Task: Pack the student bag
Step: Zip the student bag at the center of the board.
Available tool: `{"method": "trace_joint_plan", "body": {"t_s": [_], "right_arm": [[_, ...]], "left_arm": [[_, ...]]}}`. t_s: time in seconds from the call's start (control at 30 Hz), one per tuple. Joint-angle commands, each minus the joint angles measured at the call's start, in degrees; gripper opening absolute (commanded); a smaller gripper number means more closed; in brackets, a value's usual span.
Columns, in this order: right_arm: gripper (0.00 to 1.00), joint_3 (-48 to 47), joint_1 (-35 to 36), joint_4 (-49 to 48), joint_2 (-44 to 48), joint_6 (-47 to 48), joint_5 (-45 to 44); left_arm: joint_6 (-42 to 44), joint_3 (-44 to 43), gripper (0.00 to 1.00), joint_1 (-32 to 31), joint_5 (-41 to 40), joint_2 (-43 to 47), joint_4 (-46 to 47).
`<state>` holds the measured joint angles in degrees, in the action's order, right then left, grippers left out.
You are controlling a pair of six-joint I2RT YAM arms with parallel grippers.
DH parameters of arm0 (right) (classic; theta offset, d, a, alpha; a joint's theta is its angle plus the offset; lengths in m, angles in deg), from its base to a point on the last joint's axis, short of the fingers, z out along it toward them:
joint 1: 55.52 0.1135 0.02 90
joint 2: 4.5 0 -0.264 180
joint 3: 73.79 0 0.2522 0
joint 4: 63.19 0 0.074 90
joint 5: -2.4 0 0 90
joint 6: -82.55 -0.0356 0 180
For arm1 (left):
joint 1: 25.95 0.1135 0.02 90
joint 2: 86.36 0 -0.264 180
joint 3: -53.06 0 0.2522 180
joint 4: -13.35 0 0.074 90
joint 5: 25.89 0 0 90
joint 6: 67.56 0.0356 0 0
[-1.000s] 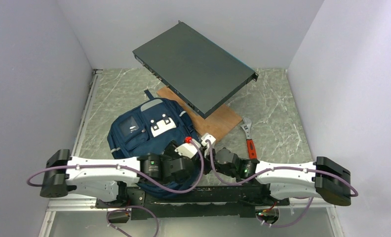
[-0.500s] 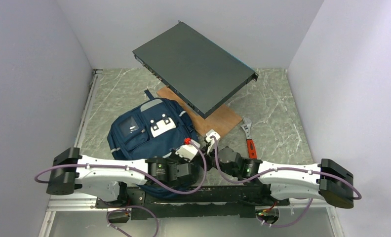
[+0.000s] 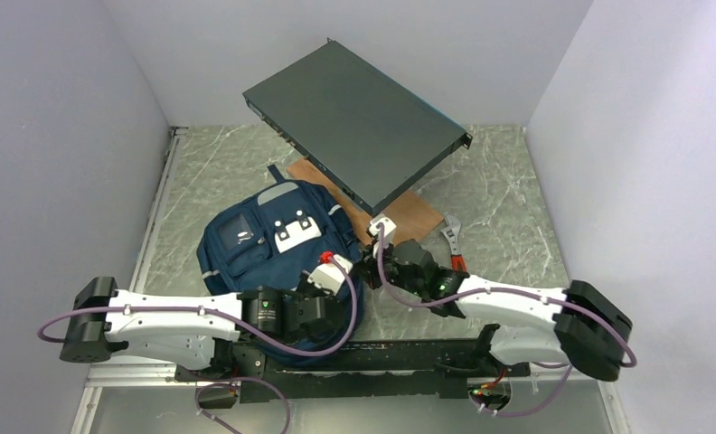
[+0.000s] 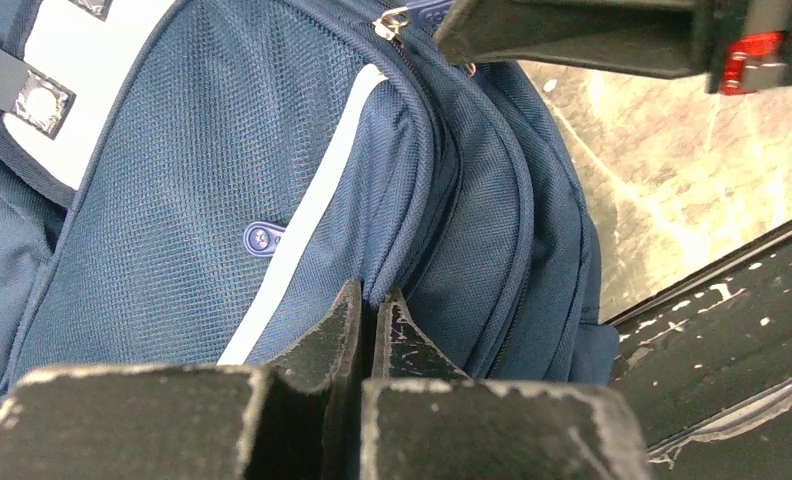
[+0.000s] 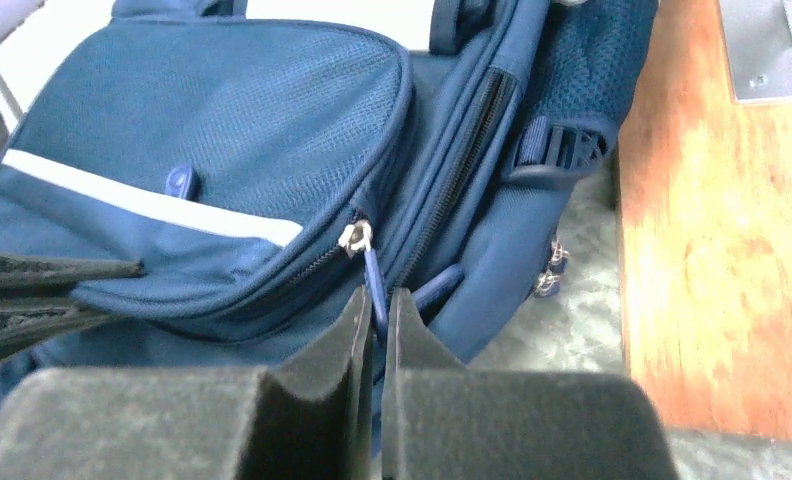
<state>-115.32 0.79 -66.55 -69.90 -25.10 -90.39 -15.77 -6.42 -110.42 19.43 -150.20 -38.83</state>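
The student bag [image 3: 255, 237] is a navy backpack lying on the marble table, left of centre. My left gripper [image 4: 369, 300] is shut on a fold of fabric at the edge of the bag's [image 4: 192, 180] striped front pocket. My right gripper [image 5: 377, 300] is shut on the blue zipper pull [image 5: 373, 283] that hangs from the metal slider [image 5: 355, 237] of that pocket on the bag [image 5: 222, 120]. In the top view both grippers meet at the bag's near right corner, the left gripper [image 3: 329, 287] just left of the right gripper [image 3: 370, 271].
A flat dark rack unit [image 3: 359, 122] leans over a wooden board [image 3: 404, 226] behind the bag. A red-handled wrench [image 3: 454, 246] lies right of the board. Grey walls close in three sides. The black arm rail [image 4: 732, 320] runs along the near edge.
My left gripper has shut on the bag's fabric and its arm has barely moved. My right arm has swung forward, nearer the bag, still shut.
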Motion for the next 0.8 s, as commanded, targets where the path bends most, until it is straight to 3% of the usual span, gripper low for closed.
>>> {"method": "trace_joint_plan", "body": {"t_s": [0.0,0.17,0.33,0.37,0.47,0.5,0.63,0.7,0.77], "right_arm": [[0.00,-4.5,-4.1,-8.7,-9.9,8.0,-14.0],[0.00,-7.0,-4.1,-17.8,-16.8,11.1,-20.9],[0.00,-2.1,-4.0,-24.1,-13.6,9.7,-24.1],[0.04,-1.0,-3.9,-23.8,-12.4,8.7,-23.7],[0.32,0.6,-3.8,-17.9,-7.6,4.2,-22.3],[0.40,1.0,-3.8,-15.2,-5.9,2.3,-21.5],[0.58,3.8,-2.6,-1.8,5.4,-3.6,-18.5],[0.66,4.4,-2.4,6.5,12.1,-6.3,-17.7],[0.70,4.3,-2.4,15.1,19.6,-8.0,-17.1]], "left_arm": [[1.7,2.0,0.00,-1.2,4.8,3.7,-6.4],[2.5,2.8,0.00,-2.1,6.1,4.4,-4.9],[1.1,3.4,0.00,-3.1,5.5,4.8,-5.1],[1.2,3.5,0.00,-3.1,5.7,4.9,-4.6],[0.1,3.0,0.00,-3.1,4.8,4.6,-4.8],[-1.0,2.3,0.06,-3.1,3.9,4.3,-5.4],[-2.1,-0.4,0.65,-3.0,4.2,3.3,-4.8],[-0.9,-1.7,0.76,-3.0,5.4,3.6,-2.2],[0.0,-3.4,0.81,-2.6,6.4,4.3,0.0]]}}
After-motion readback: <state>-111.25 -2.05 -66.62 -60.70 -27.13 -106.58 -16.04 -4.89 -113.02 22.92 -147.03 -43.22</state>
